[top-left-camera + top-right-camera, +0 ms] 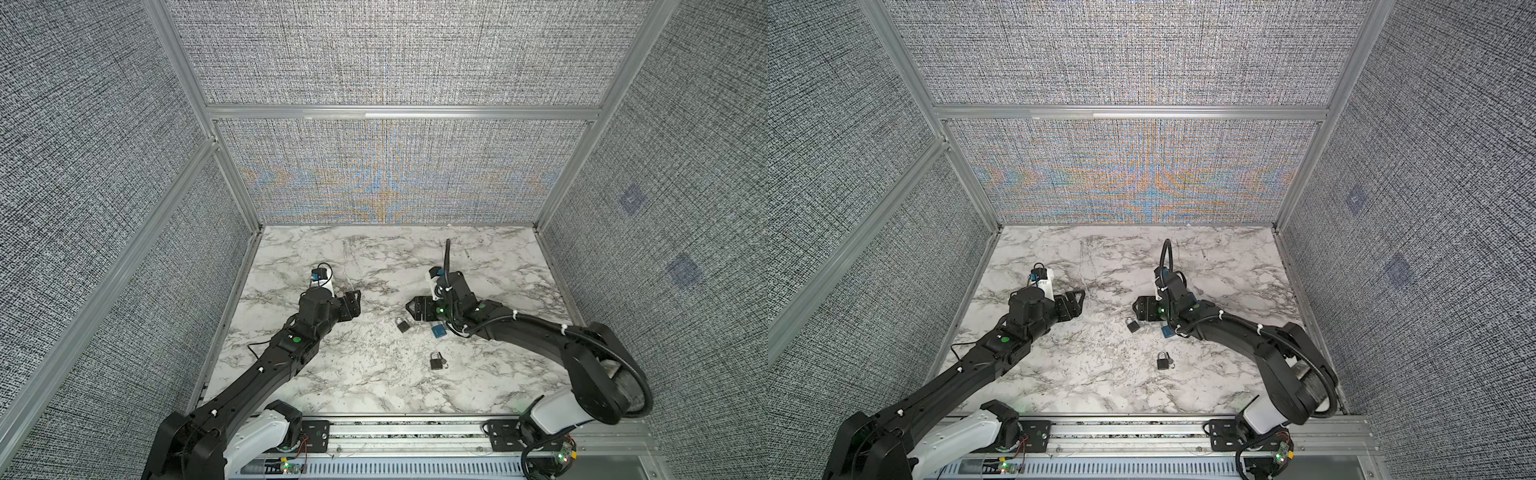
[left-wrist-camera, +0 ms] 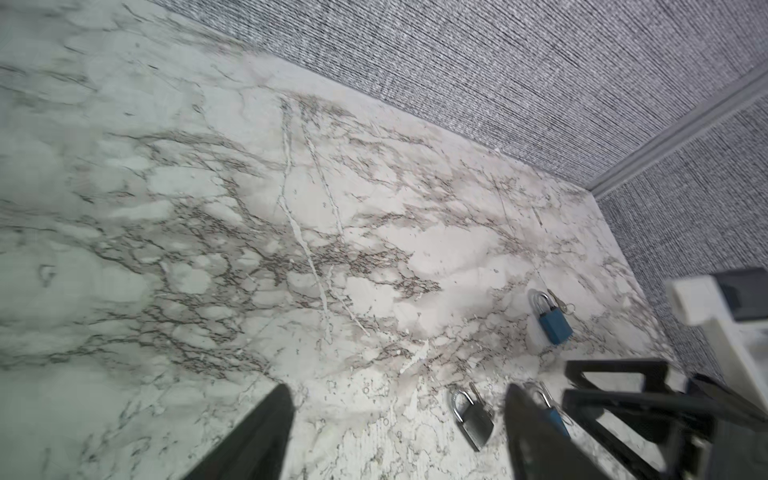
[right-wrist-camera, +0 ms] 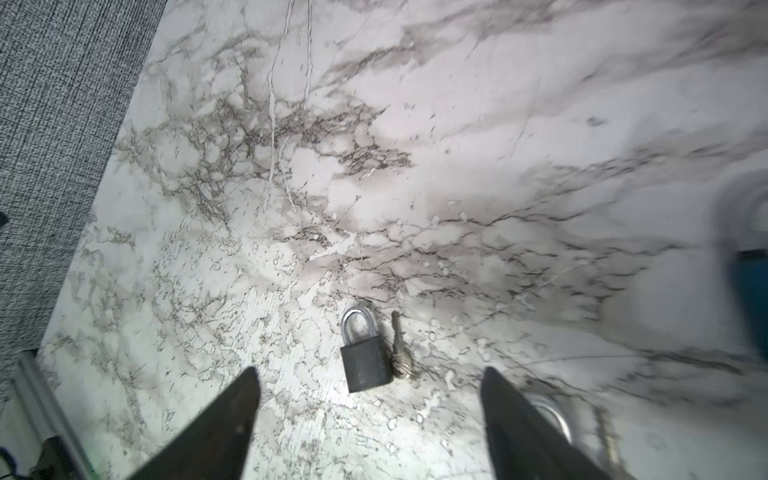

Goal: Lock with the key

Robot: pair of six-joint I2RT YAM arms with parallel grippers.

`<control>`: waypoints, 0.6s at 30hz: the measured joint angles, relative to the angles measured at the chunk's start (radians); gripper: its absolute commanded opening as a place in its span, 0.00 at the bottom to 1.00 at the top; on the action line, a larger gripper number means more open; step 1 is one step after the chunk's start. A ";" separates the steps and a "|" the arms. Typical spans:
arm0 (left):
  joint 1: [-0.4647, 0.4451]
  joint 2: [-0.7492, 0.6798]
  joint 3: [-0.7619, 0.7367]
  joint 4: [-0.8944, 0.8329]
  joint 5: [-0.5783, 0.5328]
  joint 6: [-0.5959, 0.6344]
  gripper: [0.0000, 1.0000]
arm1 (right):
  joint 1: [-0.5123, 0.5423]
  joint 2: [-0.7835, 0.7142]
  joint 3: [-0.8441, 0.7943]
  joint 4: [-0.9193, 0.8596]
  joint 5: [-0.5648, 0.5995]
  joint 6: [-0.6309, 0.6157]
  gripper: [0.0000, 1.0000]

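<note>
Left pincer (image 1: pixel 356 300) and right pincer (image 1: pixel 410 311) gape; three padlocks (image 1: pixel 402 324) (image 1: pixel 438 331) (image 1: pixel 435 360) lie nearby.

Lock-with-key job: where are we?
Done: dark grey padlock lies on the marble table, shackle shut, silver key lying beside it. In hand: nothing; left gripper and right gripper both open, empty. Left: silver-grey padlock and blue padlock look shut too; whether any needs keying, cannot tell.
</note>
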 measured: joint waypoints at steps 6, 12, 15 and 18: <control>0.000 -0.001 0.051 -0.022 -0.240 0.059 0.99 | -0.068 -0.198 -0.034 -0.101 0.198 -0.044 0.99; 0.003 -0.026 -0.037 0.116 -0.485 0.243 0.99 | -0.187 -0.408 -0.174 -0.102 0.473 -0.133 0.99; 0.003 -0.031 -0.113 0.244 -0.581 0.360 0.99 | -0.259 -0.504 -0.293 -0.036 0.577 -0.200 0.99; 0.011 -0.011 -0.185 0.380 -0.656 0.485 0.99 | -0.322 -0.574 -0.404 0.048 0.641 -0.261 0.99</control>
